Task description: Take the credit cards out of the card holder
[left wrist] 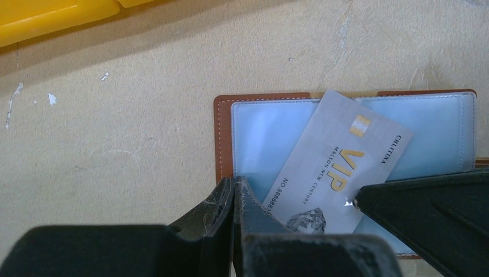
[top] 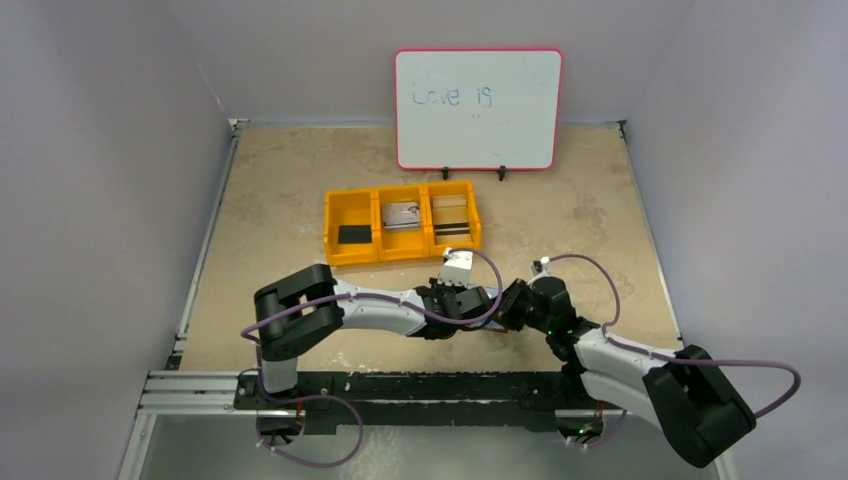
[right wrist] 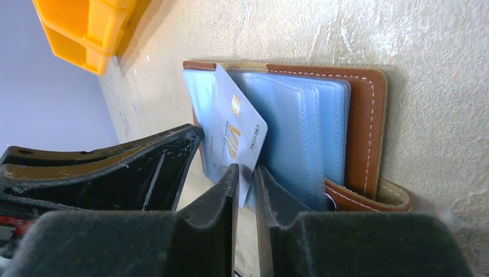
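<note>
Whiteboard [top: 477, 108] behind bin [top: 400, 256], cards [top: 352, 234] in its compartments, card holder [left wrist: 222, 138] before bin, one card [left wrist: 340, 167] on it

Beige tabletop [top: 285, 180], grey walls [top: 100, 150], red-framed whiteboard [top: 478, 108] behind

We find bare table [top: 280, 200] along the left edge, into the far-left corner, and again down the right edge. The yellow bin [top: 400, 256] blocks the middle, and the whiteboard [top: 478, 108] stands just behind it at the far edge, with only a narrow strip between them. By the near edge the left gripper [left wrist: 233, 186] and right gripper [right wrist: 245, 170] crowd tip to tip over the open card holder [left wrist: 222, 133]. The right one is slightly open at the askew credit card [left wrist: 340, 161], and there is no passage between them.
</note>
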